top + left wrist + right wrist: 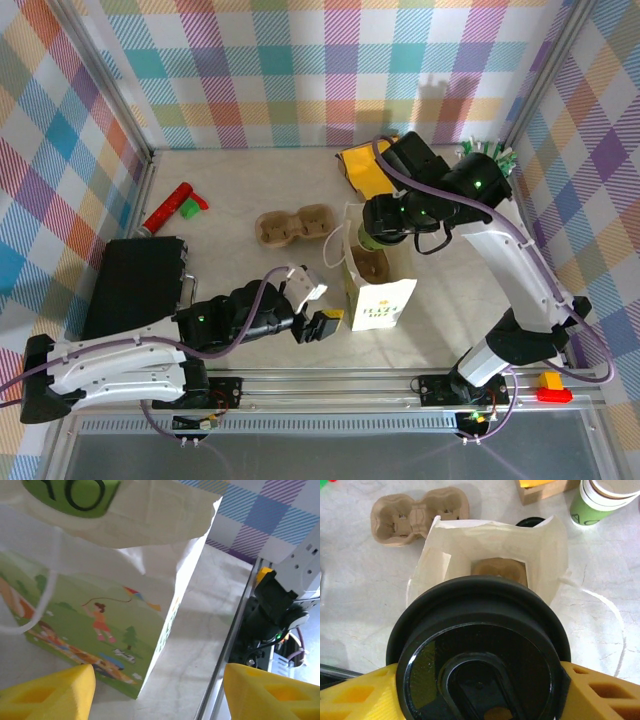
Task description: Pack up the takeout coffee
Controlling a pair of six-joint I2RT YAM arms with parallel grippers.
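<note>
My right wrist camera looks straight down on the lidded coffee [480,650], clamped in my right end effector [480,690] above the open bag [545,545]. The top camera shows that arm bent over it near the tabletop's [230,180] middle. My left end effector [160,690] gapes empty beside the bag.

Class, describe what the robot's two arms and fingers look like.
The left arm and right arm match: white links, black joints with green lights, purple cables looping alongside. Their fingers are yellow with hollow cut-outs.
</note>
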